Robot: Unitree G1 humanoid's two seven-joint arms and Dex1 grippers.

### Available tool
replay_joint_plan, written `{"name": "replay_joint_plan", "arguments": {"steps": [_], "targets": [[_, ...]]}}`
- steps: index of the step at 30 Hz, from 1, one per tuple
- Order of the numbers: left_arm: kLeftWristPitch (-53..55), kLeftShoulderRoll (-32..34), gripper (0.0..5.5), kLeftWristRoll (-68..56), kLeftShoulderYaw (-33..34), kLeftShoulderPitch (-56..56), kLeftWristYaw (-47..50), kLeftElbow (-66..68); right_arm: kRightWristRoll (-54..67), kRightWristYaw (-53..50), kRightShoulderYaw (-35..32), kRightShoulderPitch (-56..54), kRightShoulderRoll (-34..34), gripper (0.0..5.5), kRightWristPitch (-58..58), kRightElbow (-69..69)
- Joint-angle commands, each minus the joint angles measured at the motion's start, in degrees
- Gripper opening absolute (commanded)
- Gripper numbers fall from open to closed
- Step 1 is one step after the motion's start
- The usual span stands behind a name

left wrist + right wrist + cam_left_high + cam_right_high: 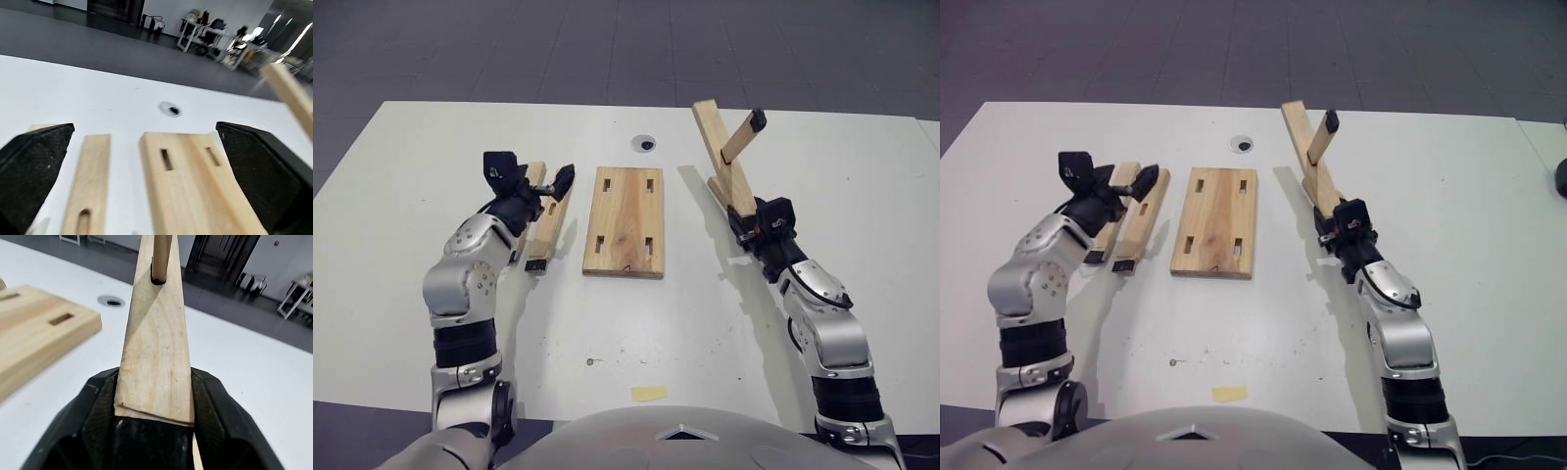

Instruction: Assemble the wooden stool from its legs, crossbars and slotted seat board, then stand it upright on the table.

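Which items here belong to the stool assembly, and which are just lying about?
Job: slotted seat board; two loose legs by the left gripper; third leg with crossbar, in the right gripper.
Lying about: yellow tape scrap; table's cable hole.

The left gripper (530, 176) is hanging with fingers wide apart; the right gripper (756, 217) is clamping a wooden leg (713, 135).

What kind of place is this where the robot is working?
Probably a big indoor lab or office hall. A white table stands on a dark tiled floor, desks and chairs stand far behind, and the right pincer holds a wooden leg.
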Motion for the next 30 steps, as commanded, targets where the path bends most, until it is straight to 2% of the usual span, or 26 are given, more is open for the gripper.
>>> {"name": "replay_joint_plan", "arguments": {"steps": [1, 3, 9, 13, 18, 24, 30], "targets": [[9.35, -1.54, 5.40, -14.57, 0.91, -4.56, -4.84, -3.96, -1.86, 2.91, 2.75, -0.05, 0.10, 2.06, -9.71, -0.43], [13.16, -2.65, 5.40, -22.73, 2.57, -6.95, -4.80, -4.10, -3.10, 3.60, 3.95, -0.79, 0.14, 2.06, -13.08, -1.28], [13.47, -4.79, 5.40, -25.36, 4.74, -13.75, 3.93, 3.21, -4.89, 4.72, 8.42, -1.85, 2.36, 2.06, -17.59, -3.98], [14.58, -7.63, 5.40, -32.60, 8.81, -16.72, 10.70, 6.05, -6.85, 6.05, 11.17, -2.40, 2.42, 2.06, -18.54, -4.74], [14.82, -6.07, 5.40, -42.82, 12.14, -19.24, 12.94, 6.87, -6.83, 6.94, 11.40, -3.12, 2.64, 2.06, -18.64, -4.66], [13.42, -3.36, 4.54, -43.09, 10.67, -19.92, 13.86, 8.34, -6.17, 8.09, 12.16, -2.65, 2.96, 2.06, -18.62, -4.96], [12.70, -0.83, 3.53, -41.16, 7.27, -18.62, 9.12, 6.69, -4.06, 8.95, 12.40, -2.62, 3.78, 2.06, -17.62, -5.55]]}}
